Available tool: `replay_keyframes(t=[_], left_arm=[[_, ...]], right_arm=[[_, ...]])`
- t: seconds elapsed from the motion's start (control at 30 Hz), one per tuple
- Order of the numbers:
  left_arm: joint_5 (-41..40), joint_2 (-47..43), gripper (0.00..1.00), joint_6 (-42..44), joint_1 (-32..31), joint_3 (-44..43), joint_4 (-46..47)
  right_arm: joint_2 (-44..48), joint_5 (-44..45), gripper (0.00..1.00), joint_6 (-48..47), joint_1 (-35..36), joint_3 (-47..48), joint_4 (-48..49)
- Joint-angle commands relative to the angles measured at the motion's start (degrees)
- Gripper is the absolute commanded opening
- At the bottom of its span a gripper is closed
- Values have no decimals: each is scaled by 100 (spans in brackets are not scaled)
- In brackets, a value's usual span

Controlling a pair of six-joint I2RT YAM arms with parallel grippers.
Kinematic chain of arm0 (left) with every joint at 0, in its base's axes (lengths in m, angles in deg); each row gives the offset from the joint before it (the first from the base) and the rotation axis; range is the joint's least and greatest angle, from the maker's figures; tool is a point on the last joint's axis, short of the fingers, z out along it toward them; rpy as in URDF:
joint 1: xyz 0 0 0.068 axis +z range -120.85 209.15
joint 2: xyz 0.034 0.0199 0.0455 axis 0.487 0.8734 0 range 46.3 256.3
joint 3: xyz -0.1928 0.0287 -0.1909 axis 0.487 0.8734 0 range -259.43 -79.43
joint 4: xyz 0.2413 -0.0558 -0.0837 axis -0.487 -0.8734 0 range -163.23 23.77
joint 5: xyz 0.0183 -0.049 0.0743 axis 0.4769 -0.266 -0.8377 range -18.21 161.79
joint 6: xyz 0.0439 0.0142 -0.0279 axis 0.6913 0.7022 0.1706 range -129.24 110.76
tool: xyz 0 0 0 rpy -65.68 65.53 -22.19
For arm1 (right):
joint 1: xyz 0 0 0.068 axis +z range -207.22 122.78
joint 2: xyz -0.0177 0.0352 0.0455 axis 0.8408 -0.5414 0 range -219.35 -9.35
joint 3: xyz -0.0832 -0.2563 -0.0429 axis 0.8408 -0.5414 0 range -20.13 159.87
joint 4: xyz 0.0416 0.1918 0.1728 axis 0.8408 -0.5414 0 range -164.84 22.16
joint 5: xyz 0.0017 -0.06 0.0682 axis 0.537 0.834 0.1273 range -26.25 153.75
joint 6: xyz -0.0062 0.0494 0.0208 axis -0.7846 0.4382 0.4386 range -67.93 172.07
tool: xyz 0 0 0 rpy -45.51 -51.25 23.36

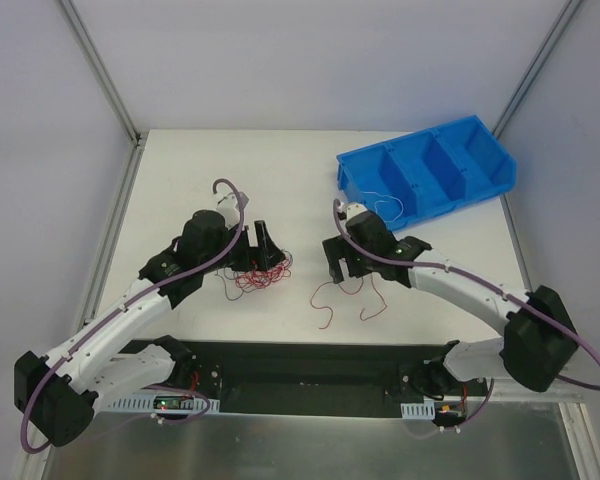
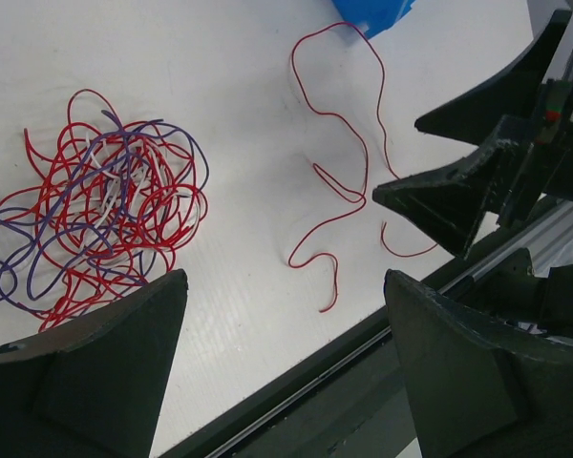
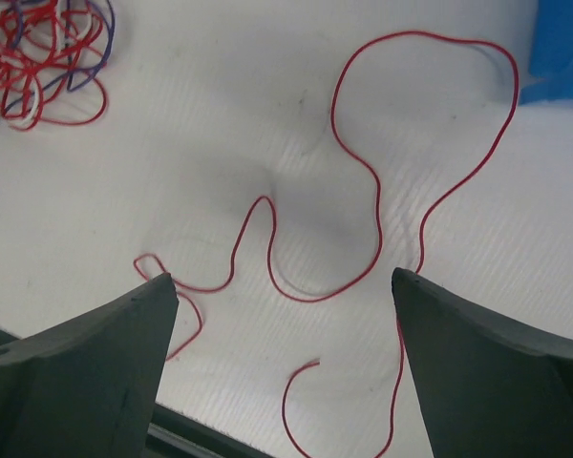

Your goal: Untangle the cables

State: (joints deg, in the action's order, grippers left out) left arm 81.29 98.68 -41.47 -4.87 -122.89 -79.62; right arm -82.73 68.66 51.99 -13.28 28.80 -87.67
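Back right, blue bin (image 1: 458, 168), cables (image 1: 258, 278) on table (image 1: 230, 170)

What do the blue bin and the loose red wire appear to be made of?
Blue bin: probably moulded plastic, judging by its uniform colour and smooth, faintly glossy walls. Loose red wire: likely plastic-insulated wire. It is very thin and smooth and holds loose curls; its core is not visible.

Edges crop the scene

The left wrist view cuts the knot of thin red, purple and white wires (image 2: 95, 219) at its left edge; the right wrist view loses the loose red wire (image 3: 377, 215) at the bottom, the blue plastic bin (image 3: 563, 48) at right.
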Motion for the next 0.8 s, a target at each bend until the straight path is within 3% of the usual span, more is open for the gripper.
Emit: replay_keyframes(t=[0.0,0.2,0.6,0.77], left_arm=[[175,106,83,226,27,-101,91],[245,-201,84,252,36,92,126],[298,-633,85,393,45,374,99],[351,-597,85,428,45,312,99]], right_arm=[[-904,888,96,473,141,801,-362],[-1731,985,96,237,123,1128,-627],[-1644,1004,96,-185,-149,531,-733],[-1495,152,96,-475,-483,136,-13]])
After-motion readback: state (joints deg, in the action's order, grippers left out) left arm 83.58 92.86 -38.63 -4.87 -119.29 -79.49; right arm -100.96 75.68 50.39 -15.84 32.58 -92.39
